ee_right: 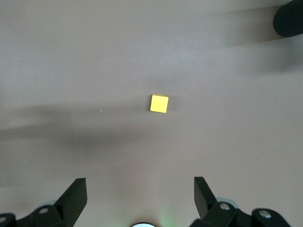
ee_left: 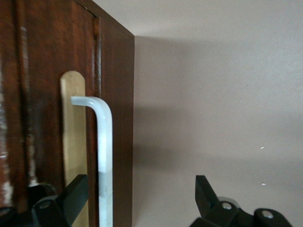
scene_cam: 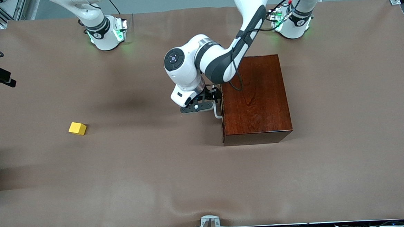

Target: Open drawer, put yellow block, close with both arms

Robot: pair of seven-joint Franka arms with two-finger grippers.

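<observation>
Even overhead light, soft blurred shadows

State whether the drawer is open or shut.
Shut: the drawer front sits flush with the box, no tray showing. The open left gripper straddles its white handle.

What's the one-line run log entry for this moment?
drawer: shut | left gripper: open around handle | right gripper: open, above block | block: on table, untouched
</observation>
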